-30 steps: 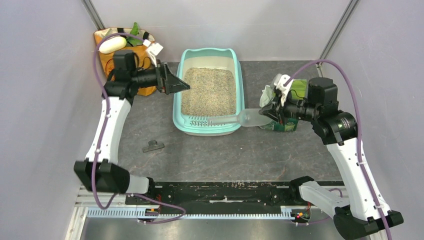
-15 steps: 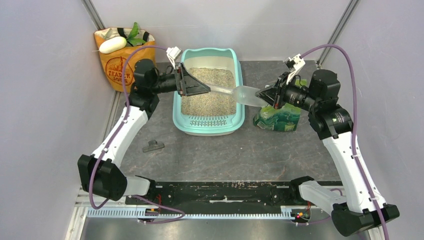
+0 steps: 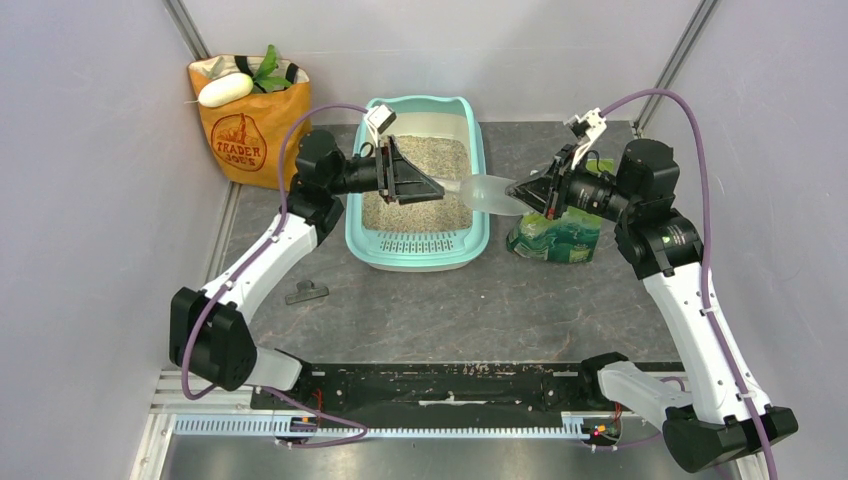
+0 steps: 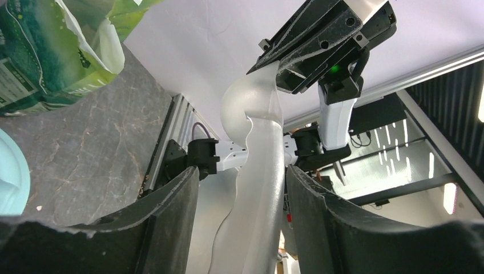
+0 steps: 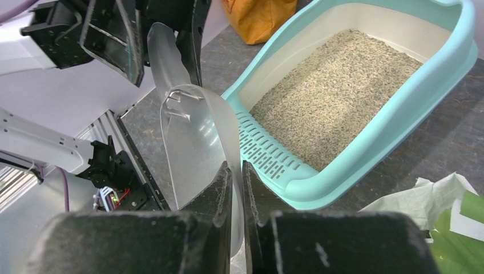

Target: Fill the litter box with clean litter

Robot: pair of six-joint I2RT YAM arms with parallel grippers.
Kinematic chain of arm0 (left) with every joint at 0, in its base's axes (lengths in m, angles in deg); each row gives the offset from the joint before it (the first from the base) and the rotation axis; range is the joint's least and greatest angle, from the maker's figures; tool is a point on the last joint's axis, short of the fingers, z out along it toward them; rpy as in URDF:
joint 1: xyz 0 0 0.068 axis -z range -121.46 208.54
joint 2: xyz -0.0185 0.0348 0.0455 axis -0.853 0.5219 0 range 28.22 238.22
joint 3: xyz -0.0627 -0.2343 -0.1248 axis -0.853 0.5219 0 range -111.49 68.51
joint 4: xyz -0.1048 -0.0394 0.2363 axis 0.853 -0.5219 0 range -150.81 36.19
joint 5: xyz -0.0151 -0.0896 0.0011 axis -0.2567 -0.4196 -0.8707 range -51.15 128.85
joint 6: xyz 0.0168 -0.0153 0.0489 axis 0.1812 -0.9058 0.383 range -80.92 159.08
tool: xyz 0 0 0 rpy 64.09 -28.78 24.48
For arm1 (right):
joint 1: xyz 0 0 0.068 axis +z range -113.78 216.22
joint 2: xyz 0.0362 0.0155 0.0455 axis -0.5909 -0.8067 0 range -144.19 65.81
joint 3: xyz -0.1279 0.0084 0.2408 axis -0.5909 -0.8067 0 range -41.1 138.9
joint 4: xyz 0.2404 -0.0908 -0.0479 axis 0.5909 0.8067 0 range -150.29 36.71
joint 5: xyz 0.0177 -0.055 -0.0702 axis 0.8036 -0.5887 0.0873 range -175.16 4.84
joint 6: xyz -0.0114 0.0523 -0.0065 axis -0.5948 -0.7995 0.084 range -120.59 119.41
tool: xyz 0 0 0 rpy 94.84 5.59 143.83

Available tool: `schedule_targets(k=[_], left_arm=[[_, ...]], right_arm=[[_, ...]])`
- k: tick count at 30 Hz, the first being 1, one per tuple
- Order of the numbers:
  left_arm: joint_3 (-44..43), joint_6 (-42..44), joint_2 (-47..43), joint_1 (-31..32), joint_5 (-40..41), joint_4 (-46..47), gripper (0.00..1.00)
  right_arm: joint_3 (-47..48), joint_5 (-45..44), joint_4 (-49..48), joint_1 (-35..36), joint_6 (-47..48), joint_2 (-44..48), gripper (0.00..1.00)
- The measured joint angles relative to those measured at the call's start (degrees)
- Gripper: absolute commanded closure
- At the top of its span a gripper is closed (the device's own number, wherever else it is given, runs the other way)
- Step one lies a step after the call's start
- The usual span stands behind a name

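The mint-teal litter box (image 3: pixel 418 258) sits at the table's back middle, and clean litter (image 3: pixel 440 160) covers its floor. A clear plastic scoop (image 3: pixel 485 192) hangs level over the box's right side, empty. My right gripper (image 3: pixel 520 188) is shut on the rim of the scoop's bowl (image 5: pixel 194 142). My left gripper (image 3: pixel 435 187) straddles the scoop's handle (image 4: pixel 259 171); its jaws are open, with a gap showing on one side of the handle. In the right wrist view the litter (image 5: pixel 337 97) lies below the scoop inside the litter box (image 5: pixel 365 142).
A green printed litter bag (image 3: pixel 555 240) stands open just right of the box, under my right arm. An orange paper grocery bag (image 3: pixel 245 125) stands in the back left corner. A small black clip (image 3: pixel 307 291) lies on the table at the left front.
The right gripper lifted the scoop a little higher over the box's right side. The left arm swung right over the box, and its jaws have narrowed around the handle.
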Motion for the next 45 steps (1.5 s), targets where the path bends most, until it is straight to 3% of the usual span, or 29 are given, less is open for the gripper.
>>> schedule_targets(k=[10, 16, 20, 25, 27, 31, 33, 38, 45], left_arm=[[2.3, -4.5, 0.3, 0.0, -1.0, 6.4, 0.38], [3.0, -4.4, 0.0, -0.1, -1.0, 5.7, 0.49], [3.8, -5.6, -0.2, -0.1, -1.0, 7.3, 0.67], [4.4, -9.0, -0.8, 0.0, -1.3, 11.5, 0.98], [4.9, -9.8, -0.9, -0.1, -1.5, 12.3, 0.98], [6.0, -11.1, -0.9, -0.1, -1.4, 13.8, 0.98], [6.5, -11.0, -0.9, -0.1, -1.2, 13.4, 0.98], [6.5, -6.8, -1.6, -0.9, 1.0, 6.6, 0.98], [6.5, -3.6, -2.3, -1.4, 4.2, 2.2, 0.98]], right_arm=[[0.0, 2.0, 1.2, -0.1, 0.7, 0.0, 1.0], [0.0, 2.1, 3.1, -0.1, 1.9, 0.0, 1.0], [0.0, 2.3, 3.3, -0.1, 2.2, 0.0, 1.0], [0.0, 2.9, 5.0, -0.2, 2.9, -0.6, 1.0], [0.0, 3.3, 4.9, -0.2, 3.1, -0.6, 0.89], [0.0, 3.0, 5.6, -0.2, 3.2, -0.9, 0.36], [0.3, 2.6, 6.1, -0.6, 3.1, -1.1, 0.25], [4.2, 0.3, 8.6, -3.8, 5.2, -2.1, 0.16], [10.0, 0.9, 15.1, -8.3, 12.3, -3.5, 0.15]])
